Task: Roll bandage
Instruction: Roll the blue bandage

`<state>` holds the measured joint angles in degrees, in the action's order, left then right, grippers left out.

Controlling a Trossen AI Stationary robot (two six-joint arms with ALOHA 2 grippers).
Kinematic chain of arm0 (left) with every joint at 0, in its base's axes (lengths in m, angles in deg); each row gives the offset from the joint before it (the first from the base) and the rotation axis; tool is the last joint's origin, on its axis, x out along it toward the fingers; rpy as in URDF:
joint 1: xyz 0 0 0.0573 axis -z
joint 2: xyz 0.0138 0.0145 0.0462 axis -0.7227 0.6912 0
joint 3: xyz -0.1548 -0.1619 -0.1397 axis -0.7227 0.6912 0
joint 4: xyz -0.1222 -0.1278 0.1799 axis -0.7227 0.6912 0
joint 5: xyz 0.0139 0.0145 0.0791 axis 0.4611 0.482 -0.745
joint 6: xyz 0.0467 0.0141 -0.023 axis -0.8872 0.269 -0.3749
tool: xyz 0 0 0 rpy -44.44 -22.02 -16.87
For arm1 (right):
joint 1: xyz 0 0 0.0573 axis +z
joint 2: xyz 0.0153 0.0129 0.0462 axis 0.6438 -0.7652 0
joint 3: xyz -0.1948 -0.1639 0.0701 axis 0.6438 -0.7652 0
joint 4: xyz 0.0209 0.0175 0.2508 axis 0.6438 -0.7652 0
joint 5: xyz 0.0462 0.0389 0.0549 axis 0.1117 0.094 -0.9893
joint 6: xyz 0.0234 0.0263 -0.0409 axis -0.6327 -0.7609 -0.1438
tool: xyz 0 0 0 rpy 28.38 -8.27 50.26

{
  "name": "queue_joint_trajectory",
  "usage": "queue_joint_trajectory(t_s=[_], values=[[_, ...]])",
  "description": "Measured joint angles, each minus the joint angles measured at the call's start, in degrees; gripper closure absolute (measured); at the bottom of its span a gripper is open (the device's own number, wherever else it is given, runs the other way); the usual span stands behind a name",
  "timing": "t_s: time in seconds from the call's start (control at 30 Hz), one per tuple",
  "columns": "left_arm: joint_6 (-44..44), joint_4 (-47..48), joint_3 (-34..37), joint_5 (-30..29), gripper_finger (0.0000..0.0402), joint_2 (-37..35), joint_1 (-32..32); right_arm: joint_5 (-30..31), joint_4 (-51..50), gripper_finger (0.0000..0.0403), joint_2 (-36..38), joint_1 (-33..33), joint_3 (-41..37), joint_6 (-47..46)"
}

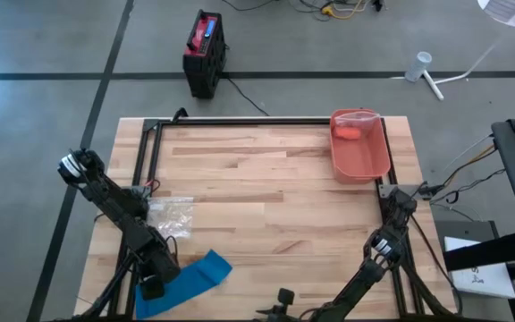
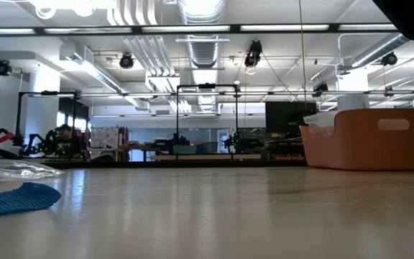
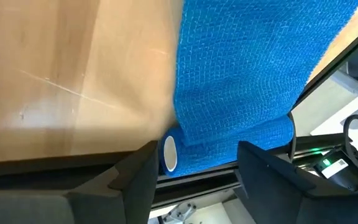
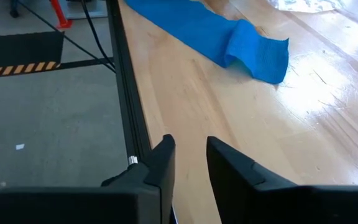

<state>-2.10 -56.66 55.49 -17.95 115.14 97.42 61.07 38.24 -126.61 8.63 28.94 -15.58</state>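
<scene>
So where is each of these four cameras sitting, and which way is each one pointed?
High view: above the table, looking down at a slant; shows both arms, the left gripper on the blue bandage, and the orange bin.
Low view: at table-top height, looking level across into the room; no arm shows.
Left wrist view: on the left arm, looking past its parted fingers at the bandage's white-cored rolled end.
Right wrist view: on the right arm, looking along the table edge past its fingers.
All four share the bandage.

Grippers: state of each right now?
Left gripper: open over the rolled end of the blue bandage, not gripping it.
Right gripper: slightly open, empty, at the table's near edge.
</scene>
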Motion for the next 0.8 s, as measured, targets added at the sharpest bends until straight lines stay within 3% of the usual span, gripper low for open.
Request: queue_joint_trajectory(t_s=[0.27, 0.53, 0.67, 0.8], values=[[4.9, 0.2, -3.6, 4.1, 0.0184, 0.1, 0.3, 0.0, -0.1, 0.0305, 0.0, -0.2, 0.0, 0.0], [7.6, 5.3, -13.2, 0.5, 0.0186, 0.6, 0.8, 0.0, 0.0, 0.0299, 0.0, -0.9, 0.0, -0.1], [9.4, 5.6, -15.1, -0.3, 0.0187, 4.3, 2.7, 0.0, 0.0, 0.0295, 0.0, -0.9, 0.0, -0.1], [10.9, 5.8, -15.6, 5.2, 0.0187, 10.1, 4.1, 0.0, 0.0, 0.0292, 0.0, -0.9, -0.1, -0.1]])
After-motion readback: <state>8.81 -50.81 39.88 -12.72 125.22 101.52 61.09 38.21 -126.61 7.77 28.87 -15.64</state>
